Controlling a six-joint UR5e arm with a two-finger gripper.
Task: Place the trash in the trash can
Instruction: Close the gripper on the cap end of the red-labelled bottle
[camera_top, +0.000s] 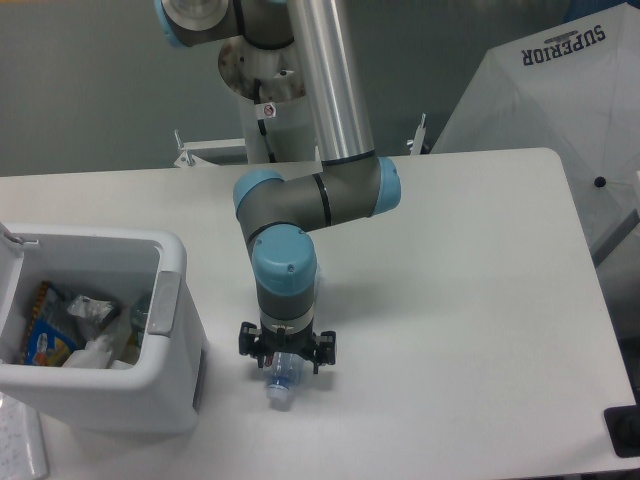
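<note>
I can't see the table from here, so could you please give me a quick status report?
End effector down over a clear bottle on the table, grip unconfirmed. Bin to its left, already holding trash. Nothing between them.

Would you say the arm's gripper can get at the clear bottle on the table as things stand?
Probably yes: the gripper is already right over the bottle, whose cap end pokes out below it, and nothing lies between them. Whether the fingers are closed on it cannot be told.

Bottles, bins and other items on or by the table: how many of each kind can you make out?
Clear plastic bottles on the table: 1, under the tool
White bins: 1, holding mixed trash, pieces not countable
White umbrellas: 1
Total: 3
</note>
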